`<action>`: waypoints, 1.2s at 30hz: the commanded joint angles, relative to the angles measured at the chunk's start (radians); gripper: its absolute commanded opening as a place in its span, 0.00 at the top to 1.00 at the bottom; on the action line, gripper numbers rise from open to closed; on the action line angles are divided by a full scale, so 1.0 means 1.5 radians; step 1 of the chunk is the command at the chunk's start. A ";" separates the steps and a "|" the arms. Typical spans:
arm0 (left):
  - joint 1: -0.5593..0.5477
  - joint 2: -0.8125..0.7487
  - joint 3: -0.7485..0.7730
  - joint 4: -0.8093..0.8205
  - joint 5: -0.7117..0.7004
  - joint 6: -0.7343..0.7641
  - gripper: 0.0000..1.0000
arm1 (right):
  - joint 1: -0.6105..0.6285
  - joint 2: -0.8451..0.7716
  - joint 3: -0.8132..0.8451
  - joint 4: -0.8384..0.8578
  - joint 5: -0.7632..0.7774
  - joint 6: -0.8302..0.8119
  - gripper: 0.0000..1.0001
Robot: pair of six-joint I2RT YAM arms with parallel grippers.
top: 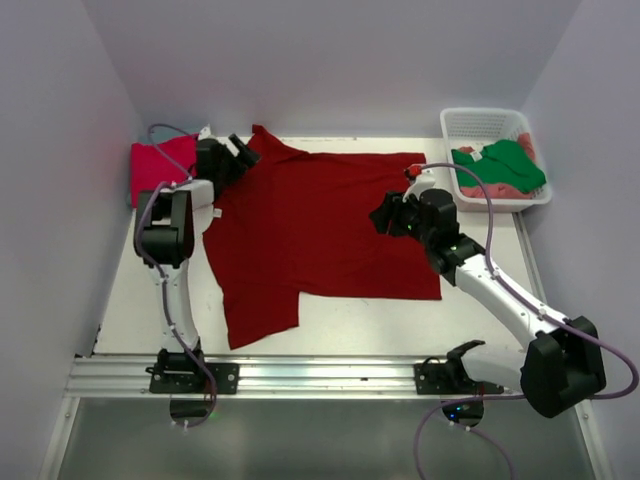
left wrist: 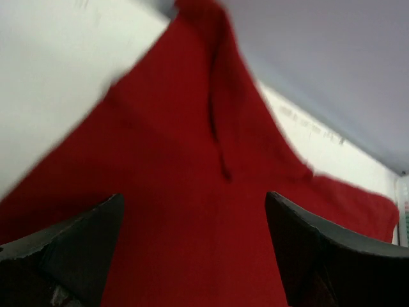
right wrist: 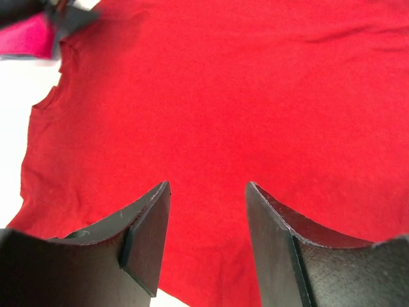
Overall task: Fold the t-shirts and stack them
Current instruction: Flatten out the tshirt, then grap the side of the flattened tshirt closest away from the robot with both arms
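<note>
A dark red t-shirt [top: 315, 230] lies spread flat across the middle of the table, one sleeve at the back left and one at the front left. My left gripper [top: 240, 152] hovers at the back-left sleeve, jaws wide open, with only red cloth [left wrist: 192, 211] between them and nothing held. Above the shirt's right part, my right gripper [top: 385, 215] stands open over flat red cloth [right wrist: 211, 115]. A magenta-pink t-shirt [top: 158, 168] lies folded at the back left. Green [top: 505, 165] and salmon-pink [top: 495, 190] t-shirts fill the basket.
A white lattice basket [top: 478, 122] stands at the back right corner. White walls enclose the table on three sides. An aluminium rail [top: 300, 378] with both arm bases runs along the near edge.
</note>
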 commanded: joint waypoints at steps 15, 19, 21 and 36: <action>-0.264 -0.683 -0.420 -0.590 -0.236 0.159 0.07 | 0.008 -0.057 0.002 -0.161 0.111 0.072 0.40; -0.279 -0.721 -0.418 -0.734 -0.212 0.163 0.10 | 0.008 -0.030 0.017 -0.197 0.125 0.104 0.35; -0.290 -0.734 -0.416 -0.780 -0.202 0.161 0.15 | 0.009 -0.019 0.031 -0.220 0.125 0.104 0.32; -0.378 -0.833 -0.582 -0.889 -0.082 0.056 0.25 | 0.008 -0.016 0.037 -0.289 0.154 0.104 0.29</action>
